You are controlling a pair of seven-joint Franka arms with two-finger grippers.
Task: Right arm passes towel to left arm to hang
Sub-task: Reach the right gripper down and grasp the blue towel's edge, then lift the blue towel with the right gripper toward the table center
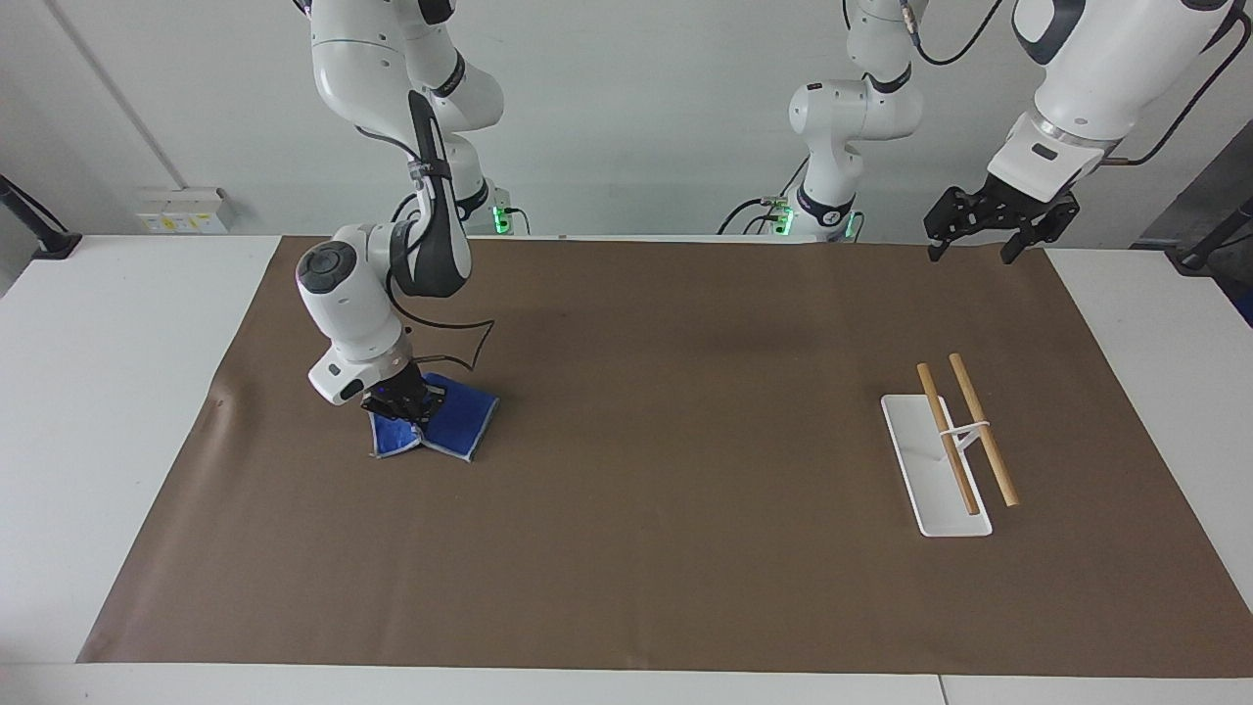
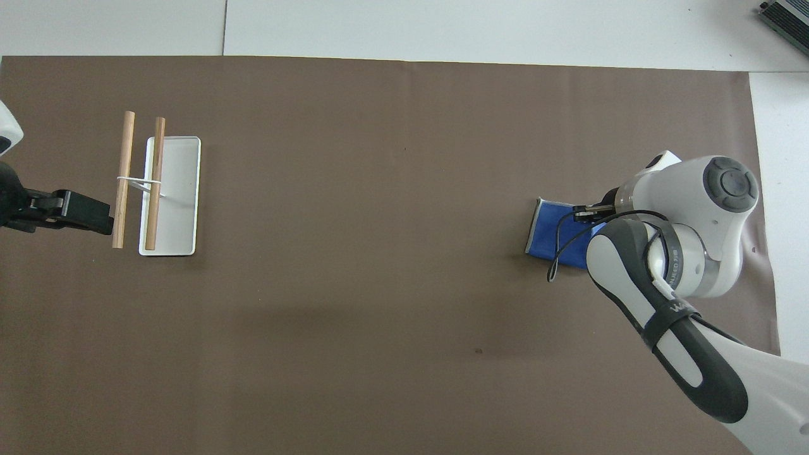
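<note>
The blue towel (image 1: 452,425) lies bunched on the brown mat toward the right arm's end of the table. One end is pulled up and the rest still touches the mat. My right gripper (image 1: 401,405) is shut on that raised part. In the overhead view the towel (image 2: 551,232) shows beside the right gripper (image 2: 585,210), partly hidden under the arm. My left gripper (image 1: 971,243) hangs open and empty, high over the mat near the rack, at the left arm's end. It also shows in the overhead view (image 2: 85,213), and that arm waits.
A rack with a white base (image 1: 925,490) and two wooden rods (image 1: 982,428) stands at the left arm's end; it also shows in the overhead view (image 2: 179,202). A brown mat (image 1: 685,490) covers the white table. A black cable (image 1: 460,348) loops off the right wrist.
</note>
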